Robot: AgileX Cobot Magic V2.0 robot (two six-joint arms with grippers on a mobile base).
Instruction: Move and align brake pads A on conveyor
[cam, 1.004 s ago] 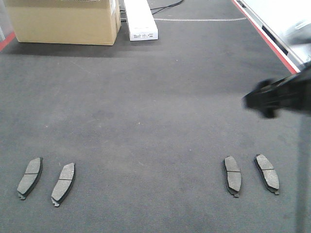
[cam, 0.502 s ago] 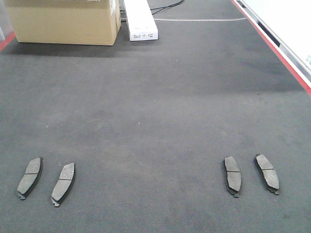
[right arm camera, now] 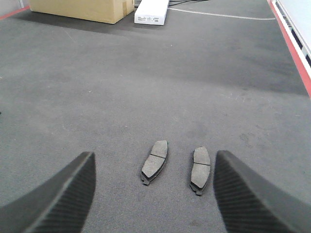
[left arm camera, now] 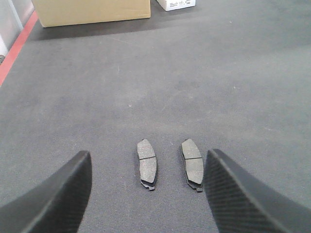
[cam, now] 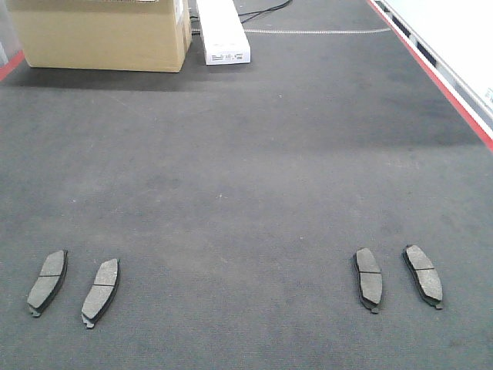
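Front-facing view: four brake pads A lay flat on the conveyor (cam: 246,169) near the lower edge, in two pairs well apart. The left pair (cam: 48,282) (cam: 101,291) leaned slightly rightward at the top; the right pair (cam: 368,277) (cam: 424,274) leaned slightly leftward. A cardboard box (cam: 100,35) and a white carton (cam: 223,31) stood at the far end, and a red stripe (cam: 451,89) ran along the right edge. No gripper appeared here. Left wrist view: the left gripper (left arm camera: 148,194) was released, its fingers (left arm camera: 53,199) spread wide and empty, hanging above the belt with two pads (left arm camera: 147,162) (left arm camera: 193,158) lying side by side between them, untouched. Right wrist view: the right gripper (right arm camera: 153,196) was likewise released and empty, fingers (right arm camera: 255,199) wide apart, with two pads (right arm camera: 155,160) (right arm camera: 200,167) on the belt between them, tops closer together than their bottoms.
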